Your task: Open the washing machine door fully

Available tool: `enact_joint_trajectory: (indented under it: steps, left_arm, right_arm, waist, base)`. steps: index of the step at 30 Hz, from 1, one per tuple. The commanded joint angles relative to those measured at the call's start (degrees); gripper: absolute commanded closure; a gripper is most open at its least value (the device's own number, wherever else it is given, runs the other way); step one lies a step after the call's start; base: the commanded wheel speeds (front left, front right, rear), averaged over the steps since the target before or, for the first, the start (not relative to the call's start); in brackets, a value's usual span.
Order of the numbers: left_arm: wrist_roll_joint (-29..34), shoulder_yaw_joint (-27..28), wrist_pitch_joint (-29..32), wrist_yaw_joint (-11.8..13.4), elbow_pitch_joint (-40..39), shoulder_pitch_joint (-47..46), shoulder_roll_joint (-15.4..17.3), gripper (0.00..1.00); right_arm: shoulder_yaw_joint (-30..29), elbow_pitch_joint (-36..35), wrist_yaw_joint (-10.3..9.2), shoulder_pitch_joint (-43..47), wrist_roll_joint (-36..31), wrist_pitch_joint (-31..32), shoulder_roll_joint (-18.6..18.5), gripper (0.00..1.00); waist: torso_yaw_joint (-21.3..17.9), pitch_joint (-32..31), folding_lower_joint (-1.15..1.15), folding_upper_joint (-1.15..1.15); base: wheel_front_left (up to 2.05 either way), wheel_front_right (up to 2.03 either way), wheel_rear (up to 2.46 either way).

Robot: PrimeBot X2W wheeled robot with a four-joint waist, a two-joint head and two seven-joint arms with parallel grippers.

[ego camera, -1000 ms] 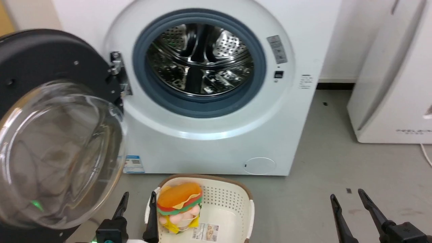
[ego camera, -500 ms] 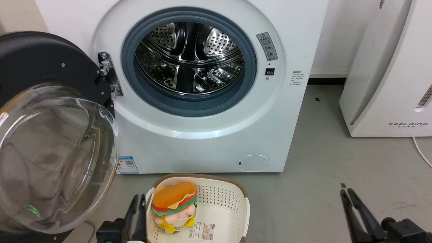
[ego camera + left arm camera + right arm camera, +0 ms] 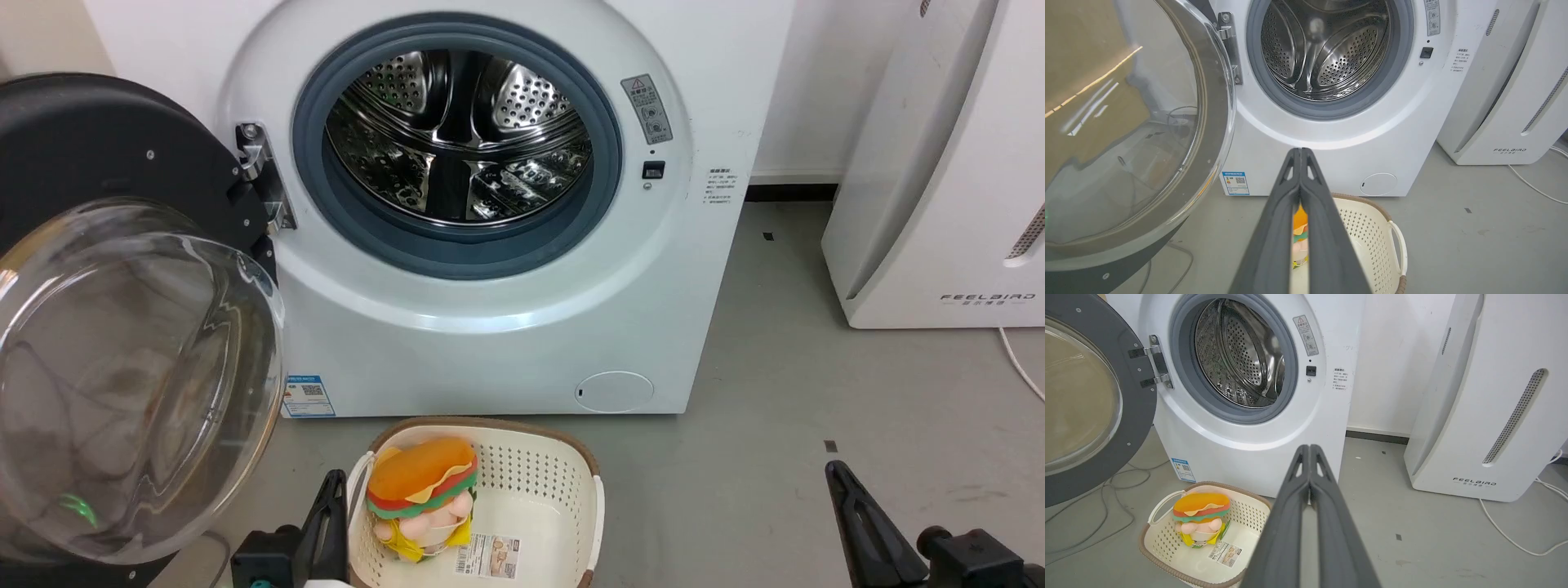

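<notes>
The door (image 3: 122,327) hangs swung out at nine o'clock of the washing machine (image 3: 490,343). It is carried on its metal hinge (image 3: 263,184), and its matte inner rim and bulging glass bowl face me. Standing that far round, it leaves the whole grey-ringed drum (image 3: 457,139) bare, so I judge the opening done, or a nudge short of it. I cannot tell whether the hinge has reached its stop.

My left tool (image 3: 335,480) sits low at seven o'clock in my head view, its fingers pressed together on nothing. It is just beside the basket (image 3: 600,498) and apart from the door's lower edge. My right tool (image 3: 834,474) is at five o'clock over the bare floor (image 3: 775,392), also pinched shut and empty, well apart from the machine. I read both as parked low so that they do not block the door's arc or the drum mouth.

The basket stands on the floor at six o'clock of the machine, right under the opening, with a burger toy (image 3: 420,482) in its left half. I take it that it stands there for loading. A white appliance (image 3: 939,204) stands at three o'clock, on the side away from the hinge, so it cannot foul the door.
</notes>
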Motion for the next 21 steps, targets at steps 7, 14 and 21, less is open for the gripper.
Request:
enact_joint_trajectory:
  steps: [7,14,21]
  left_arm:
    - [1.0,0.8,0.7,-0.7,-0.6,-1.0,-0.3,1.0]
    - [1.5,1.3,1.2,-1.2,-0.9,-1.3,-0.5,1.0]
    - [2.0,1.8,1.7,-1.6,-1.1,-1.7,-0.7,1.0]
  right_arm:
    - [0.1,0.8,0.01,-2.0,-0.3,0.2,0.0,1.0]
    - [0.1,1.4,0.01,-2.7,-0.4,0.4,0.0,1.0]
    - [0.1,2.1,0.01,-3.4,-0.5,0.6,0.0,1.0]
  waist:
    - [0.0,0.2,0.0,0.0]
    - [0.0,0.4,0.0,0.0]
    - [-0.1,0.5,0.0,0.0]
  base:
    - [0.0,0.0,0.0]
    - [0.0,0.0,0.0]
    - [0.0,0.0,0.0]
